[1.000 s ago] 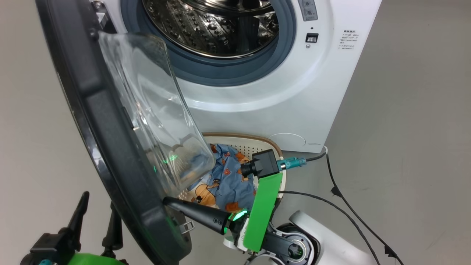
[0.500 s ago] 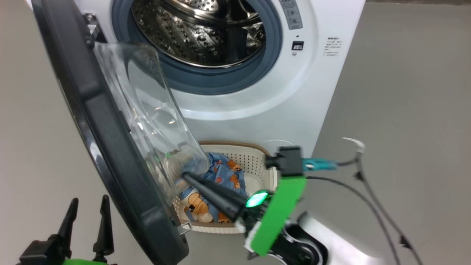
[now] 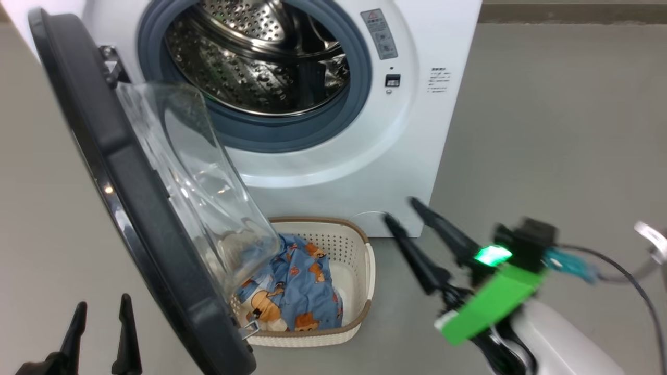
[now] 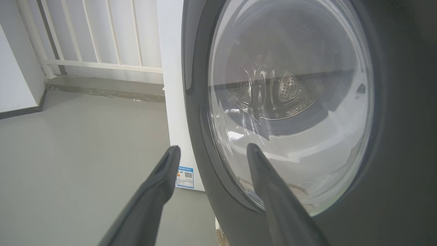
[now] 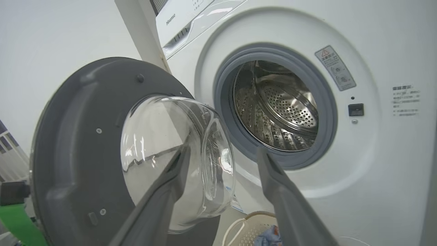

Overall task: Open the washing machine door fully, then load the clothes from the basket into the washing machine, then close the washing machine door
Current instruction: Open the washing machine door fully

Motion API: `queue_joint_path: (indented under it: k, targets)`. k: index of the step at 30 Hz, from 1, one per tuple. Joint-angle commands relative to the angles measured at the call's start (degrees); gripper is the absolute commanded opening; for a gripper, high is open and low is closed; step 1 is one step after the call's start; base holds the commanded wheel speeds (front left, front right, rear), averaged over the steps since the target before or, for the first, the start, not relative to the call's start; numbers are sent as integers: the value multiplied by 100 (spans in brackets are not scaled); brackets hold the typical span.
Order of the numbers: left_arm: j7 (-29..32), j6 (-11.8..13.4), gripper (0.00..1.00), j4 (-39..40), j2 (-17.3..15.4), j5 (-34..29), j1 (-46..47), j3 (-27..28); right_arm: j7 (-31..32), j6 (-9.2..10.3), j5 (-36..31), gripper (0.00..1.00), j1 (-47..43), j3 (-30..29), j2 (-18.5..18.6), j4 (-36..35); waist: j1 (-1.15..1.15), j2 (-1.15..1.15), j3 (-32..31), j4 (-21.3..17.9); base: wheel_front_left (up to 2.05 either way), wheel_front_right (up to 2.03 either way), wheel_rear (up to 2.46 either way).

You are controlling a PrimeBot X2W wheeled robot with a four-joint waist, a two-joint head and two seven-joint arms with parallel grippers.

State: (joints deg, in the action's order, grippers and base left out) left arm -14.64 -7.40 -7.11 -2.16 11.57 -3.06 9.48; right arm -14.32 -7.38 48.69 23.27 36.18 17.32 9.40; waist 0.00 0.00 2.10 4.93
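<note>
The white washing machine (image 3: pixel 406 130) stands with its steel drum (image 3: pixel 250 57) exposed. The washing machine door (image 3: pixel 130 182) hangs swung out to the left, its glass bowl over the left part of the basket (image 3: pixel 344 239). The basket sits on the floor in front of the machine and holds the clothes (image 3: pixel 302 281), blue fabric with orange bears. My right gripper (image 3: pixel 401 210) is open and empty, in the air right of the basket. My left gripper (image 3: pixel 102 301) is open and empty, left of the door; in the left wrist view the gripper (image 4: pixel 212 147) faces the door's outer face (image 4: pixel 290 102).
Grey floor spreads to the right of the machine (image 3: pixel 547 130) and left of the door. A dark cable (image 3: pixel 625 271) trails from my right wrist. A white railing (image 4: pixel 102 34) and a low step stand behind the machine's left side.
My right gripper has left the door's lower inner edge, swung away to the right past the basket and gone from shut to open. The head view has shifted too.
</note>
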Motion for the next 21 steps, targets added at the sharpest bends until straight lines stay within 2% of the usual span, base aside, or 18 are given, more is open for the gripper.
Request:
queue_joint_path:
  k: [1,2,6,11,16,21]
  targets:
    - [-36,-9,100,170,-72,11,64,207,-66,-11,-396,100,-343,-254,-109,-205,0,0,-48,-53,0,0,0]
    - [-36,-9,100,170,-72,11,64,207,-66,-11,-396,100,-343,-254,-109,-205,0,0,-48,-53,0,0,0]
    - [-36,-9,100,187,-72,-15,26,235,-67,-11,-1352,100,-1126,-1243,-338,-429,0,0,-95,-118,0,0,0]
    - [-36,-9,100,187,-72,-47,-36,311,-67,-11,-2279,100,-1914,-2349,-804,-616,0,0,-139,-223,0,0,0]
    - [-36,-9,100,184,-72,-94,-140,341,-67,-11,-2892,100,-2353,-2921,-1069,-734,0,0,-169,-355,0,0,0]
    - [-36,-9,100,201,-72,-117,-216,389,-67,-11,-3340,100,-2661,-3294,-1181,-799,0,0,-182,-422,0,0,0]
